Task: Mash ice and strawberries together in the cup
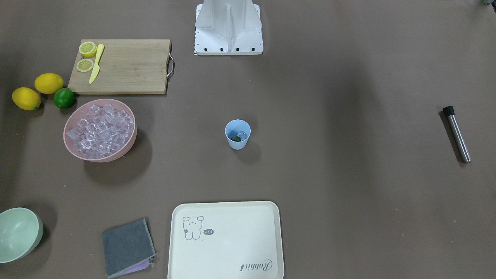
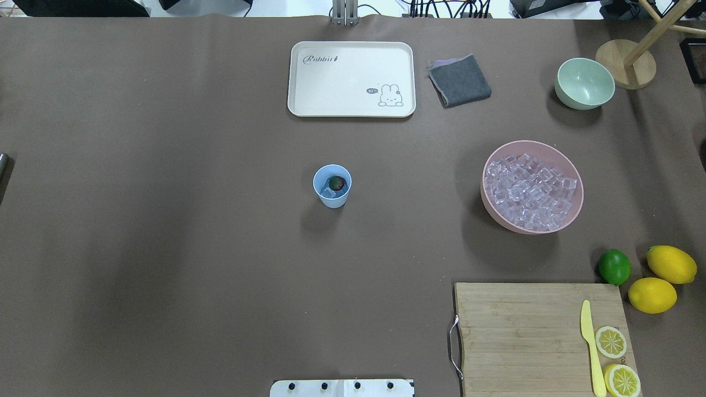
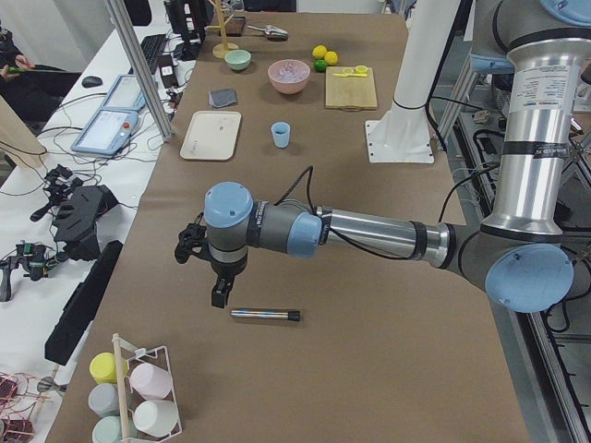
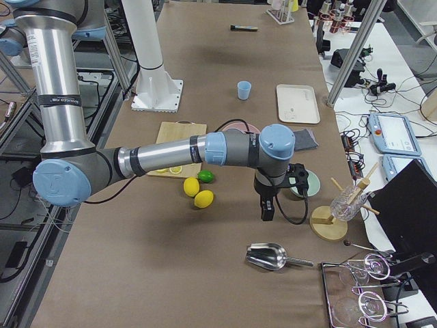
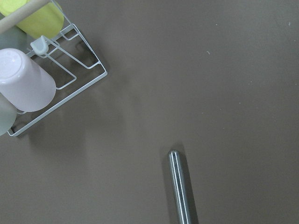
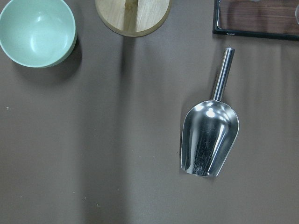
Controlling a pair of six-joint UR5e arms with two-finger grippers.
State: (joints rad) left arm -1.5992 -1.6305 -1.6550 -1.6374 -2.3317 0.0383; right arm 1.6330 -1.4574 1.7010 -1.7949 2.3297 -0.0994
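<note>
The light-blue cup [image 1: 237, 134] [image 2: 332, 186] stands upright mid-table. In it lie a red strawberry [image 2: 337, 183] and a clear ice cube [image 2: 329, 192]. More ice [image 1: 100, 130] fills the pink bowl [image 2: 495, 211]. A steel muddler [image 1: 457, 134] [image 5: 180, 186] with a black end lies flat at the table's left end. My left gripper [image 3: 218, 297] hangs just beside the muddler, seen only from the side, so I cannot tell its state. My right gripper [image 4: 265, 212] hovers near the far right end above a steel scoop [image 6: 209, 140]; I cannot tell its state either.
A cutting board [image 2: 524, 331] carries lemon halves and a yellow knife, with two lemons and a lime [image 2: 614, 267] beside it. A cream tray [image 2: 342, 82], grey cloth [image 2: 459, 80] and pale green bowl [image 2: 583, 82] line the far edge. A wire cup rack [image 5: 56, 79] stands near the muddler.
</note>
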